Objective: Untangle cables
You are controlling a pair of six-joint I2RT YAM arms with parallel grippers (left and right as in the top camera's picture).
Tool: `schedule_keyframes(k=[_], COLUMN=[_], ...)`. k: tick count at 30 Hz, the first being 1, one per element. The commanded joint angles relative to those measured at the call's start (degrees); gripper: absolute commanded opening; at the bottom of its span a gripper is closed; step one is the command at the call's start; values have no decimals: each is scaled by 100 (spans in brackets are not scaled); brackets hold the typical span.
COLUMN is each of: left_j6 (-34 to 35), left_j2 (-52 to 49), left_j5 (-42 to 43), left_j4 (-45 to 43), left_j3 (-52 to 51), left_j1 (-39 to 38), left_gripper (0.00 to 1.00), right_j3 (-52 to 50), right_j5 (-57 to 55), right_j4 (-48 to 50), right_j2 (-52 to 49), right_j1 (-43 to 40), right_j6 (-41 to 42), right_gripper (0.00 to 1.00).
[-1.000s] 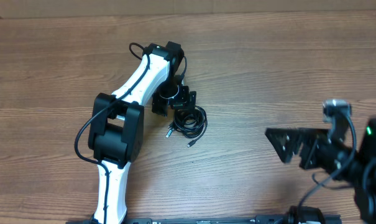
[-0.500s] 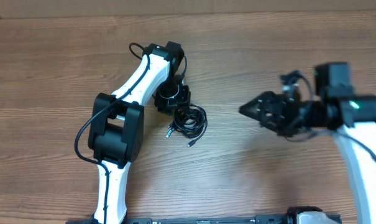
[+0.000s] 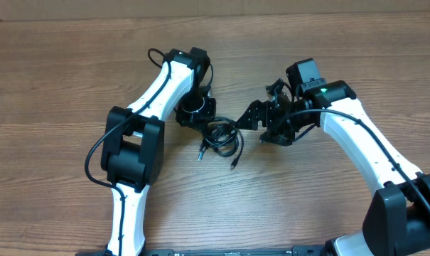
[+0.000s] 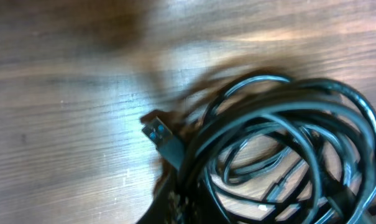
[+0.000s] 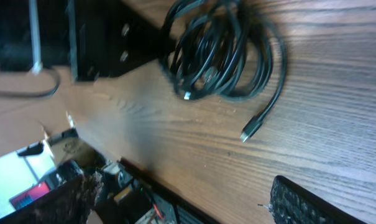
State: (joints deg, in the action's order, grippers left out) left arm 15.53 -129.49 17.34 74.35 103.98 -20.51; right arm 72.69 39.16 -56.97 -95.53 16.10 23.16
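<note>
Table [image 3: 58, 85], wood grain. The cables [image 3: 220, 136] lie near its middle, wound together in one small black coil.

Near side: two loose tails stick out of the coil toward the near edge. One ends in a plug [image 3: 234, 164] at the near right, a shorter one at the near left. In the right wrist view the longer tail curves off the coil and lies flat on the wood.

Left wrist view: the coil fills the right and lower part, very close to the lens. A USB plug [image 4: 160, 135] with a blue insert points out on its left. Loops overlap; single cords cannot be separated by eye.

Far left of the coil: the left gripper [image 3: 197, 115] is at the coil's far-left edge, touching or just over it. Its fingers are together.

Far right of the coil: the right gripper [image 3: 244, 121] is just beside the coil, pointing left at it. Its fingers [image 5: 312, 202] are spread wide and hold nothing.
</note>
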Motion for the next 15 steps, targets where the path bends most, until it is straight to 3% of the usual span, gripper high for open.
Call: schedule_keyframes(k=[1, 11, 15], left_j6=[-391, -42, -693], left_j2=[31, 221, 229], left_j5=[184, 492, 1139], left_j4=[518, 1445, 1749], left_j3=[667, 1637, 1803], left_j1=[28, 24, 24], left_gripper=[4, 4, 4], right_j3=[2, 2, 2], right_j5=[-610, -439, -442], right_j4=[57, 625, 986], right_j2=[-136, -170, -170], right_j1=[42, 162, 297], right_j6=[658, 1331, 1502], right_gripper=[88, 88, 86])
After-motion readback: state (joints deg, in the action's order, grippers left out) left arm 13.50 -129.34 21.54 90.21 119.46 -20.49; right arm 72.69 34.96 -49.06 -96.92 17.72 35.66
